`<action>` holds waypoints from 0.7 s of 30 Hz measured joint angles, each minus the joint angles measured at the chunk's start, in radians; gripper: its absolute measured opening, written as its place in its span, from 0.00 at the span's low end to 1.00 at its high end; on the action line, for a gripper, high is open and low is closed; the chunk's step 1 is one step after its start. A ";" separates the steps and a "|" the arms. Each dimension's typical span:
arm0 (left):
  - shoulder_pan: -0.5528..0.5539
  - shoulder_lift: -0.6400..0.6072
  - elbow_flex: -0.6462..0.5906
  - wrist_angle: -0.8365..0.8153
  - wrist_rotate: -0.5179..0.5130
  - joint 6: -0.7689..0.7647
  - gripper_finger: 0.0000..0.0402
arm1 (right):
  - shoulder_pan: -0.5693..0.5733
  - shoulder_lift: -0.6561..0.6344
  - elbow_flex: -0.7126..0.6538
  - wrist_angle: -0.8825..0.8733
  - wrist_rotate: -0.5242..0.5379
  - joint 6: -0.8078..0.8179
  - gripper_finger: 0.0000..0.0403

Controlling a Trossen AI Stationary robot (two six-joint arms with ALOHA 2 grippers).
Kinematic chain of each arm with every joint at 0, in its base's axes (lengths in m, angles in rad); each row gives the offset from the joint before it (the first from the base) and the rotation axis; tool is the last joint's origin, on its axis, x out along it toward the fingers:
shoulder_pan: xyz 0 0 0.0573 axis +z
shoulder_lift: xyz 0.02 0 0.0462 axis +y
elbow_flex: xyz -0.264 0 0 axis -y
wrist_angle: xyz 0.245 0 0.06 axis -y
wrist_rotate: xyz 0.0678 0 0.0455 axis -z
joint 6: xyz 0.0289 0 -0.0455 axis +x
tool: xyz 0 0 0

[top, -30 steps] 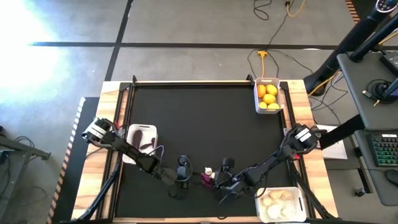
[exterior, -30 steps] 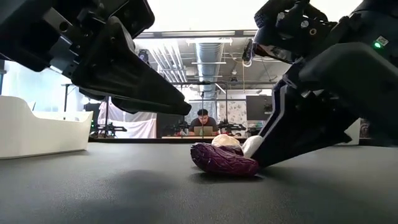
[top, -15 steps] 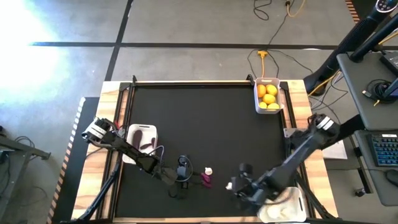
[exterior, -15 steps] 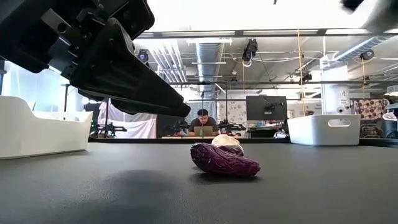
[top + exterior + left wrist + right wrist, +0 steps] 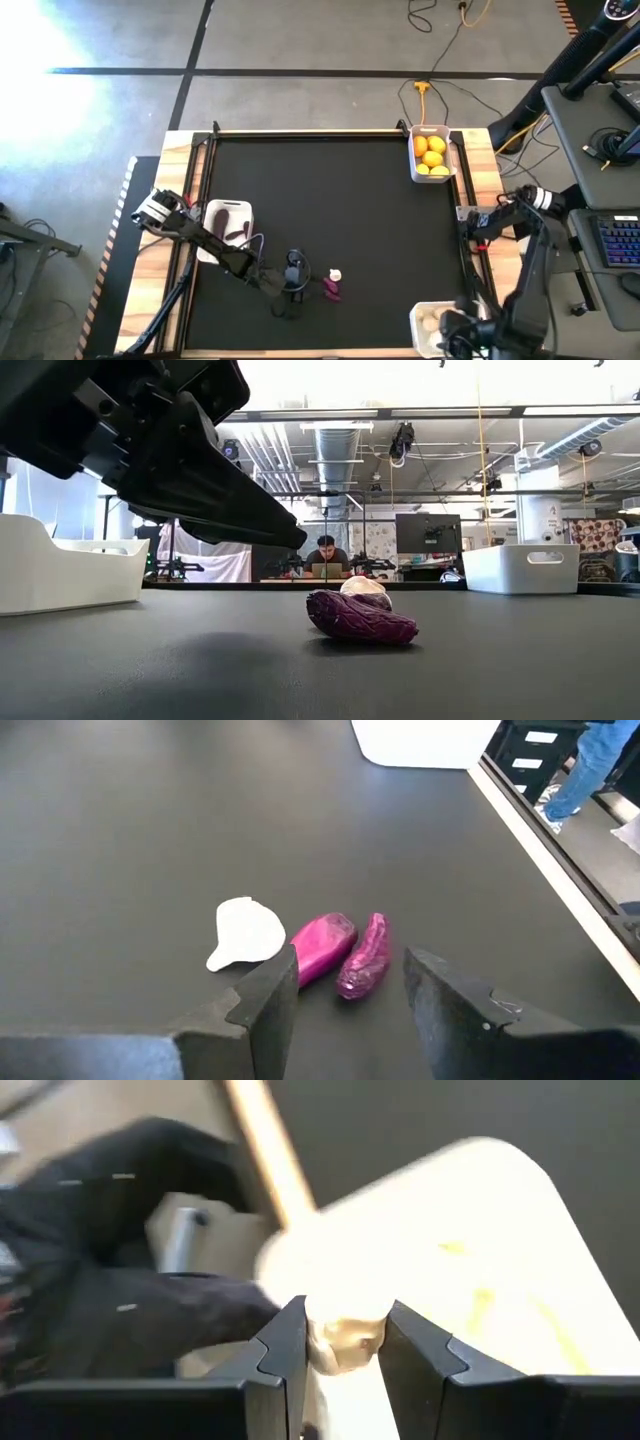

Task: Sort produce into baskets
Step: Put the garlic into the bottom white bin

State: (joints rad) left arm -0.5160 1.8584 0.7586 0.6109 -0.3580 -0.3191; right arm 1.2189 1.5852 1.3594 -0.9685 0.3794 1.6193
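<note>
Two dark purple vegetables [image 5: 325, 945] [image 5: 365, 955] and a whitish bulb [image 5: 245, 933] lie together on the black mat near the front edge. My left gripper [image 5: 348, 972] stands open just short of them, nothing between its fingers; in the high view it is left of them [image 5: 293, 275]. My right gripper [image 5: 343, 1335] is shut on another whitish bulb [image 5: 345, 1342] above the white basket [image 5: 425, 322] at the near right corner. Hidden under that arm is most of the basket's inside. My right gripper pinches the whitish bulb by its two sides [image 5: 330, 1345] between its two fingers. The fingers slant down from above. The bulb is lifted clear, over the white basket [image 5: 480, 1260].
A white basket [image 5: 432, 153] with several yellow-orange citrus fruits stands at the far right corner. Another white basket [image 5: 228, 222] with dark purple vegetables in it sits at the left edge, beside my left arm. The mat's middle and far left are bare. A person sits far behind the table [image 5: 325, 555].
My right gripper has risen from beside the purple vegetables with a whitish bulb and swung toward the table's near right corner, rolling as it went, and now hangs over the basket there. The other bulb and the purple vegetables have stayed in place.
</note>
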 joint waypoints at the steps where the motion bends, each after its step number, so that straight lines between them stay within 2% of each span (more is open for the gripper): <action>1: 0.002 0.000 0.000 0.001 -0.001 0.000 0.41 | 0.014 0.010 -0.006 -0.030 0.000 0.045 0.24; 5: 0.012 0.000 0.000 0.000 -0.002 0.008 0.41 | 0.034 0.062 -0.034 -0.106 -0.004 0.155 0.24; 12: 0.027 0.000 0.000 0.001 -0.002 0.011 0.41 | -0.003 0.145 -0.059 -0.134 -0.070 0.150 0.25; 21: 0.028 0.000 0.000 0.000 0.000 0.011 0.41 | -0.041 0.166 -0.062 -0.157 -0.064 0.133 0.27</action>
State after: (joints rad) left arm -0.4877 1.8584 0.7586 0.6106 -0.3580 -0.3077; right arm 1.1783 1.7515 1.2976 -1.1259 0.3156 1.7528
